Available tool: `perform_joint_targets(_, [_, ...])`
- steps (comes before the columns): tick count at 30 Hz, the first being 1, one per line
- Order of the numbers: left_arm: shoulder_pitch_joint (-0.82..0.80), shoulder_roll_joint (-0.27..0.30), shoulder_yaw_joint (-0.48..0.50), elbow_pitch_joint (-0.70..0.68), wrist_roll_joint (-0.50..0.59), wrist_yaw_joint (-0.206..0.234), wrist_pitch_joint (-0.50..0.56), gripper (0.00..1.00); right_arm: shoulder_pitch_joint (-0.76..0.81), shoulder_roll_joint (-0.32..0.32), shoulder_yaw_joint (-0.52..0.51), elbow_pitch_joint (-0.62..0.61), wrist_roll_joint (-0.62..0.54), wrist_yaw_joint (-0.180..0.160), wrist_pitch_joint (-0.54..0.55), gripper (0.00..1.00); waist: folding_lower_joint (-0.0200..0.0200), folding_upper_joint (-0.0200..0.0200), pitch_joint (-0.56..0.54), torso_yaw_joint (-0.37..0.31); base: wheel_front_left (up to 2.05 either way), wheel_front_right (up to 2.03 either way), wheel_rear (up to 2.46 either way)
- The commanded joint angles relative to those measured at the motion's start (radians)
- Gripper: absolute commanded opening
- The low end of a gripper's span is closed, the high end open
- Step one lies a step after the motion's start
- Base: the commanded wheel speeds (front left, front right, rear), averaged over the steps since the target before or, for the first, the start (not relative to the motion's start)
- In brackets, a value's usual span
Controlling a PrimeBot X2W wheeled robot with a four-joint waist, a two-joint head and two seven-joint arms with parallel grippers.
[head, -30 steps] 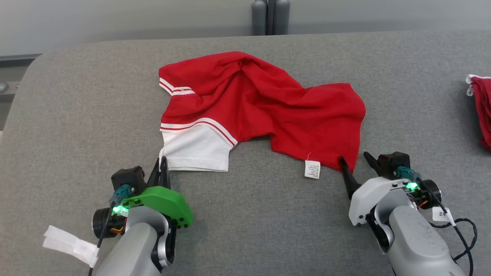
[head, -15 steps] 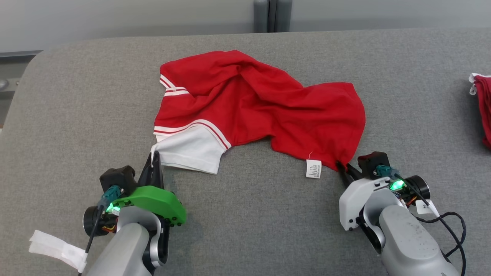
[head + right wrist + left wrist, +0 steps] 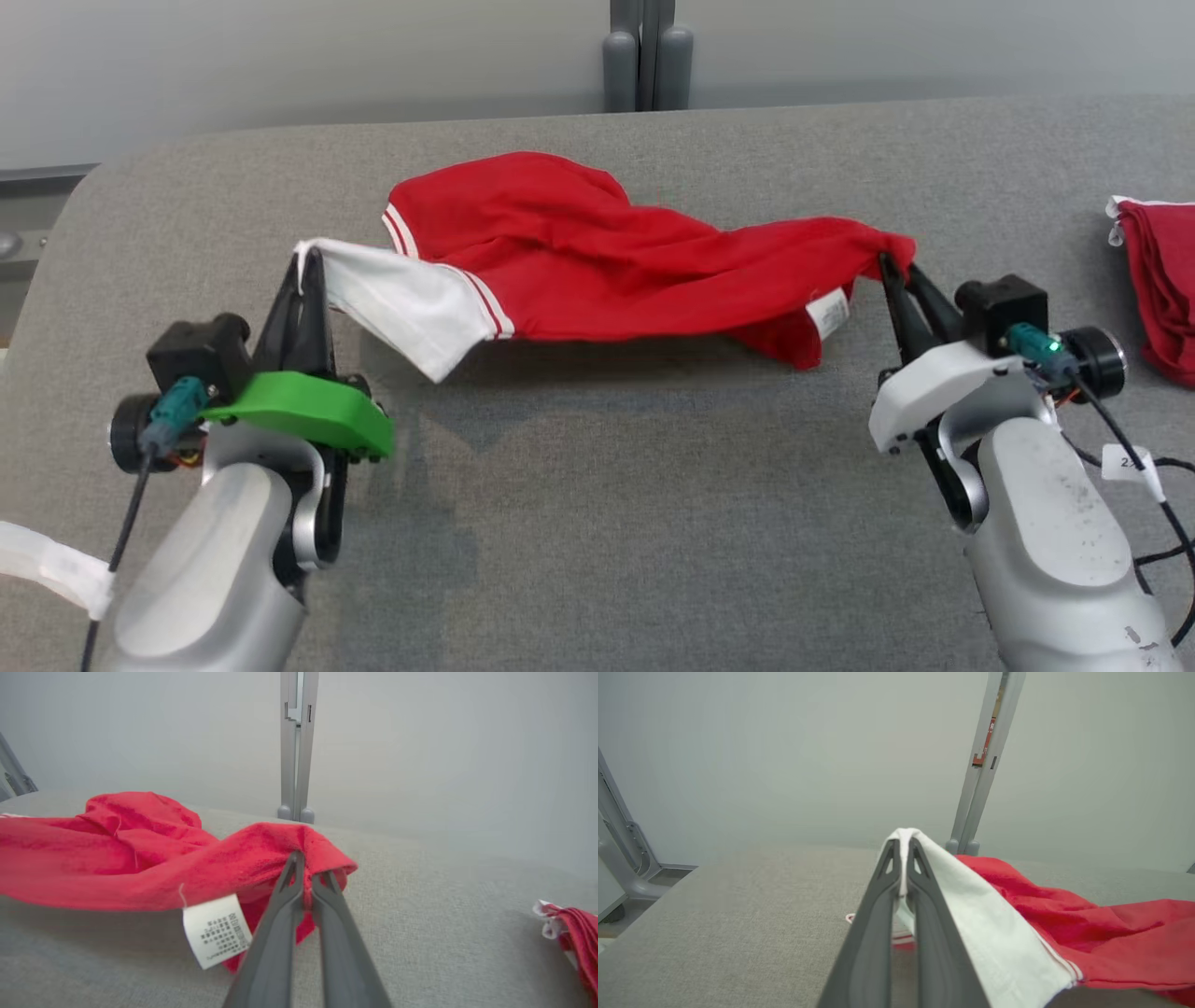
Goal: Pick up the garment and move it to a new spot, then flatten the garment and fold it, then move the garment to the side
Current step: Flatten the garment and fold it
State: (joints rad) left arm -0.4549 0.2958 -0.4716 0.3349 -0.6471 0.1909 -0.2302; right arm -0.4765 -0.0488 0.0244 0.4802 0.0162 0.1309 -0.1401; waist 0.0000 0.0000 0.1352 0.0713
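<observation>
Red garment [image 3: 607,271], flat before, now partly aloft, taut

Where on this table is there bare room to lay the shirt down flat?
Widest free patch: the near side of the table, in front of the hanging shirt. Also bare: the far left corner, and the strip between shirt and back post. Crowded: the right edge, where a pile of red cloth lies.

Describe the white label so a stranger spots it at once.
On the grey table lies a red shirt, its near edge lifted. Beside the right tool, a small label dangles from that edge. Unlike the plain white sleeve, it is tiny and carries dark print.
</observation>
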Motion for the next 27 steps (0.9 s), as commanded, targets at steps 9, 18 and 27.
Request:
perform_joint_targets(9, [-0.145, 0.156, 0.039, -0.302, 0.092, 0.021, 0.051, 0.0, -0.033, -0.004, -0.067, -0.38, -0.013, -0.001, 0.087, 0.0, 0.0, 0.0, -0.097, -0.022, 0.0, 0.0, 0.0])
perform_joint_targets(18, [-0.296, 0.301, 0.075, -0.557, 0.168, 0.032, 0.206, 0.0, -0.04, -0.004, -0.082, -0.794, -0.036, -0.001, 0.263, 0.0, 0.0, 0.0, -0.143, -0.047, 0.0, 0.0, 0.0])
perform_joint_targets(27, [-0.451, 0.345, 0.038, -0.559, 0.186, -0.034, 0.338, 0.0, -0.081, -0.026, -0.111, -0.938, -0.025, -0.001, 0.412, 0.0, 0.0, 0.0, -0.082, -0.07, 0.0, 0.0, 0.0])
